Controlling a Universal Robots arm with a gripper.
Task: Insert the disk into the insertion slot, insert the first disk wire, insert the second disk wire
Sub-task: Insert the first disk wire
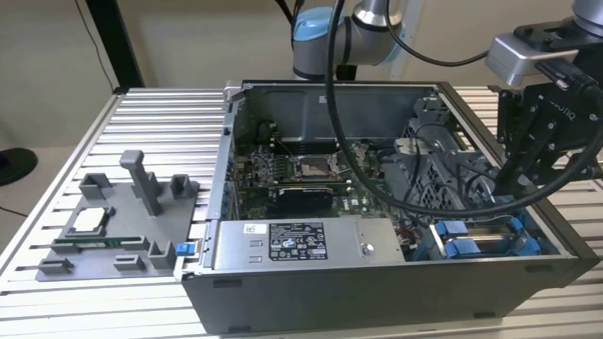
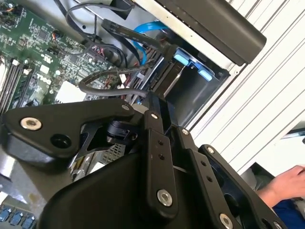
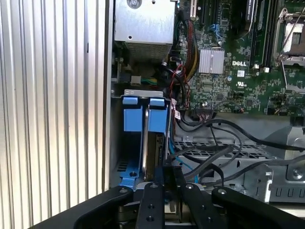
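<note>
Just under the tool point(image 3: 170, 168), the disk point(image 3: 134, 119) sits in the insertion slot point(image 3: 115, 143).

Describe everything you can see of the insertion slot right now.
The insertion slot is a rectangular grey sheet-metal bay in a corner of the computer case, at the exterior view's lower right, beside the power-supply box. Bright blue plastic fittings sit at its ends. Its inside looks dark; it holds the disk. Black cables pass close beside it, and the pincer hangs just above it.
</note>
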